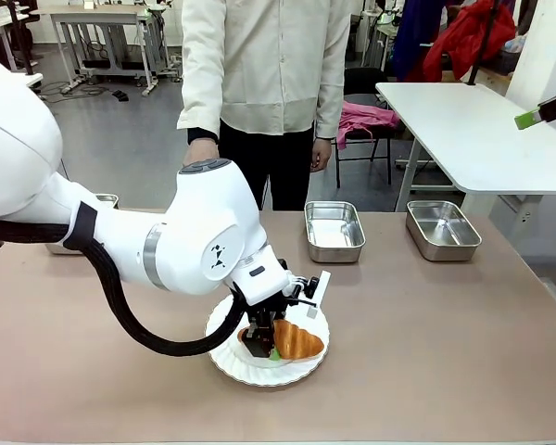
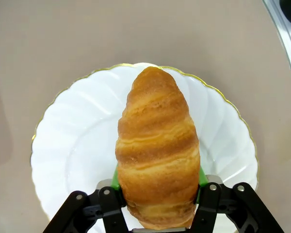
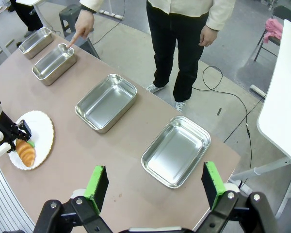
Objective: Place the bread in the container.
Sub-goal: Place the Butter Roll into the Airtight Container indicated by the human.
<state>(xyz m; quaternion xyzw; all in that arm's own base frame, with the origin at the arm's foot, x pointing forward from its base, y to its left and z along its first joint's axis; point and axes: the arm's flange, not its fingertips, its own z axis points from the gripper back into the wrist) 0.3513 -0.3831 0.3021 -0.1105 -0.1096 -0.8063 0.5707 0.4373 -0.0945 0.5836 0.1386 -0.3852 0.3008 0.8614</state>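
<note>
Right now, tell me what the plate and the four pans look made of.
Plate: likely glazed ceramic or porcelain. It is glossy white, with scalloped ribs and a thin gold rim line. Pans: seemingly stainless steel, shown by the bright silvery shine, soft reflections and rolled rims.

A person's hand (image 3: 82, 22) points into the container (image 3: 53, 61), while the bread (image 3: 25, 152) lies on the plate (image 3: 41, 130).

White left arm (image 1: 204, 232), black looped cable (image 1: 167, 349); left gripper (image 2: 157, 182) black, green pads (image 2: 115, 179); perhaps small logo (image 1: 218, 257).
</note>
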